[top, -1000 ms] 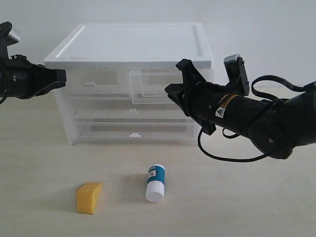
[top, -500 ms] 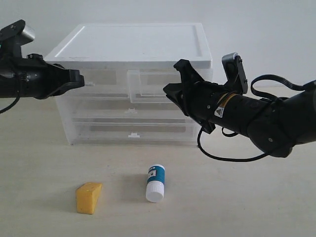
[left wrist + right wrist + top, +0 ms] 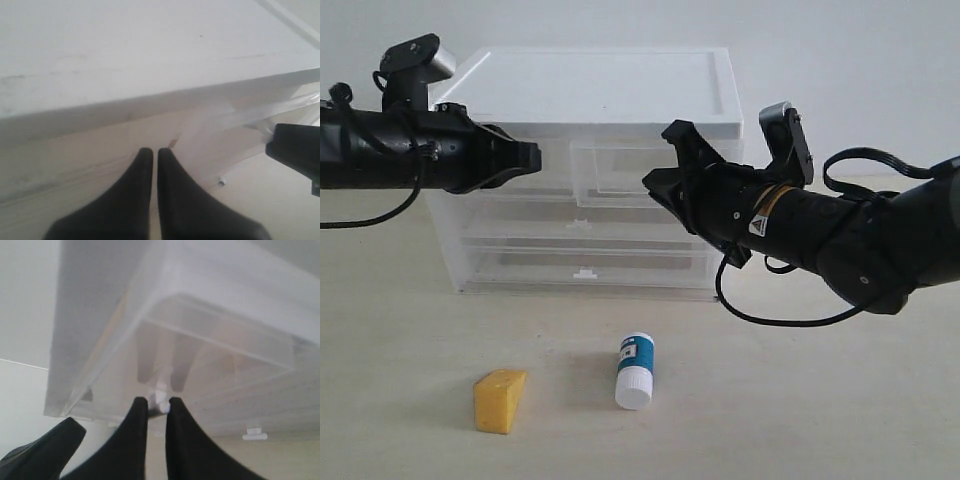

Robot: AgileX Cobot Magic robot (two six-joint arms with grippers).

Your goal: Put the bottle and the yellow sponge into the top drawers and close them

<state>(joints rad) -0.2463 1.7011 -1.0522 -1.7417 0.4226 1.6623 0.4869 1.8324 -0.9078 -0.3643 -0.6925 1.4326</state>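
The bottle [image 3: 635, 368] lies on the counter [image 3: 820, 410] in front of the chest [image 3: 590, 90], cap toward the exterior camera, and the sponge [image 3: 500, 400] sits near it on that view's left, both well apart from either gripper. The right gripper [image 3: 652, 183] is pinched narrow on the white tab handle [image 3: 161, 408] of the right top drawer [image 3: 615, 165], which stands partly pulled out. The left gripper [image 3: 533, 157], fingers pressed together and holding nothing, is close in front of the left top drawer [image 3: 555, 165], just under the chest's white top
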